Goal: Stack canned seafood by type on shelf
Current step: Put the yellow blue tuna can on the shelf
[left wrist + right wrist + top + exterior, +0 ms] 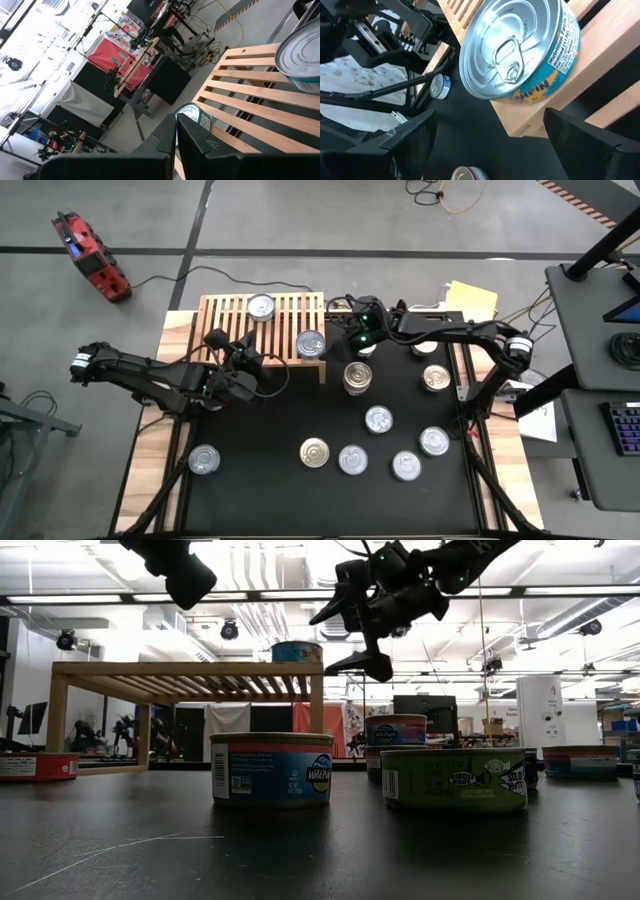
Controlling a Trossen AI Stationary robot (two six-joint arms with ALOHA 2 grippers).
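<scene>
upright, blue-label can (520,50) on shelf (232,320) corner.

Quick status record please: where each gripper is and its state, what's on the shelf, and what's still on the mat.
left gripper: shut, empty, beside the shelf's front edge
right gripper: open, holding nothing, by the shelf's right front corner
shelf: two cans on the slats
can at back: silver lid, mid back of shelf
can at corner: blue label, at the front right corner, right by the open right fingers
mat: about nine cans left, one gold-lidded can near the front
stacking: none visible on the shelf yet
</scene>
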